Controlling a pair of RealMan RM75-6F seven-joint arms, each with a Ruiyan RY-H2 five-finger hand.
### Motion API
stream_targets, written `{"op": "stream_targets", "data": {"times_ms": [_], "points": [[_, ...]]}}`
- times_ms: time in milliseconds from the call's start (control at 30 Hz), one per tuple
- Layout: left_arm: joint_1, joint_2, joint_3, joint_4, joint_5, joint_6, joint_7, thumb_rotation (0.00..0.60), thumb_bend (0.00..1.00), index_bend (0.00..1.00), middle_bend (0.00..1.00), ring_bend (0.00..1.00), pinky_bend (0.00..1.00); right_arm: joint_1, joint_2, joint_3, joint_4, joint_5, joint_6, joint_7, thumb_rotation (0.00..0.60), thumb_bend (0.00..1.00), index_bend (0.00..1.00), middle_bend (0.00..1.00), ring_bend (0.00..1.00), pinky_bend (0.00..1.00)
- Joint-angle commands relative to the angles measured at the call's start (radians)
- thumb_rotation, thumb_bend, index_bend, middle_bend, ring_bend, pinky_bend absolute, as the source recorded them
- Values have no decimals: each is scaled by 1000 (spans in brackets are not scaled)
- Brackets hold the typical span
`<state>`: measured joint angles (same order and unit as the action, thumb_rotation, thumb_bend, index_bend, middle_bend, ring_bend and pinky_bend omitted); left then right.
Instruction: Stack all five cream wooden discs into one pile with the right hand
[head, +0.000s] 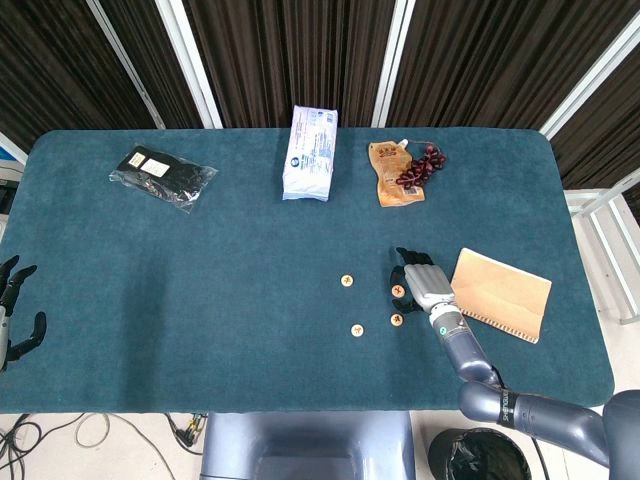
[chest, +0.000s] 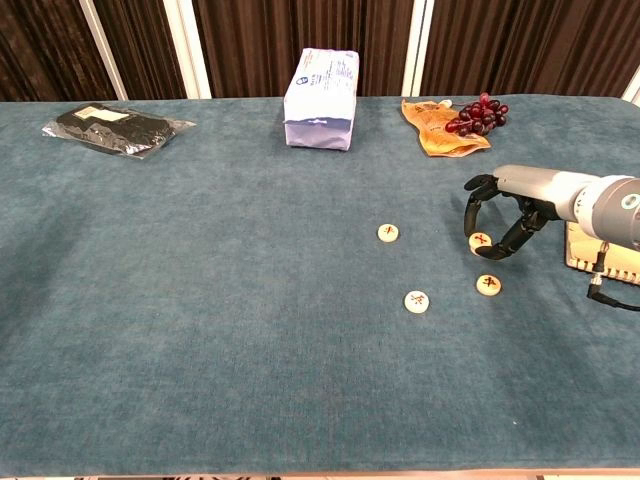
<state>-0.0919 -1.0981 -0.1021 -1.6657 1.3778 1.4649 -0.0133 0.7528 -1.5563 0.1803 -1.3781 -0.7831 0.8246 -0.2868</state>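
Cream wooden discs lay loose on the teal surface (chest: 200, 330), the right hand (chest: 500, 215) arched over one of them.

Its dark fingers (chest: 470, 205) curved down either side of the disc with red marks (chest: 480, 241), which seemed pinched and just raised, though I could not tell for sure. Three more were in sight: one to the left (chest: 388, 233), one nearer (chest: 416, 301) and one just below the hand (chest: 488, 285); a fifth I could not find. They looked small, light, stiff and smooth, best nipped by the rim and apt to slide on each other. A ridged brown card (head: 502, 294) sat close at the hand's right; the white packet (chest: 322, 85), grapes (chest: 478, 112) and dark bag (chest: 110, 130) were well apart. The left hand (head: 15, 310) hung open-fingered off the left edge.
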Motion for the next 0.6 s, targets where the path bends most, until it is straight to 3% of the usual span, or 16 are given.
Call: {"op": "stream_targets", "data": {"times_ms": [33, 600], "points": [[0, 0, 0, 0, 0, 0, 1, 600, 467, 150, 0, 0, 0, 0, 1, -1, -1, 0, 1, -1, 600, 407, 452, 0, 0, 0], [0, 0, 0, -2, -2, -1, 3, 600, 467, 150, 0, 0, 0, 0, 1, 5, -5, -5, 10, 6, 600, 407, 453, 0, 0, 0]]}}
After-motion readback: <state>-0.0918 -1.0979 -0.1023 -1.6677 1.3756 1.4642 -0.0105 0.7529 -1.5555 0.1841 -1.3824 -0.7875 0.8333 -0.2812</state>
